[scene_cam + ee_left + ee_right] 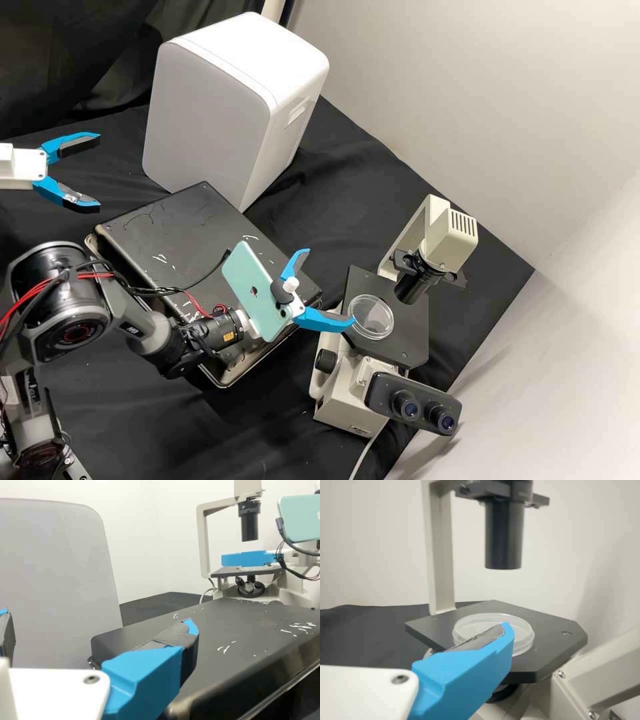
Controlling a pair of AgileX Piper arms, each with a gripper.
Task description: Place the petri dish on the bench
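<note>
The petri dish (371, 316) lies on the microscope stage (407, 340) by the tabletop's right edge, the right claw (329, 287) open beside it, perhaps touching its rim; gripping, lifting and placing all remain.

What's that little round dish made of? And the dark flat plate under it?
The petri dish looks like clear plastic, maybe glass: the dark surface shows through it and its rim looks slightly frosted. The microscope stage under it looks like metal with a matte dark grey finish: flat, crisp-edged, hardly any shine, though I can't be sure.
</note>
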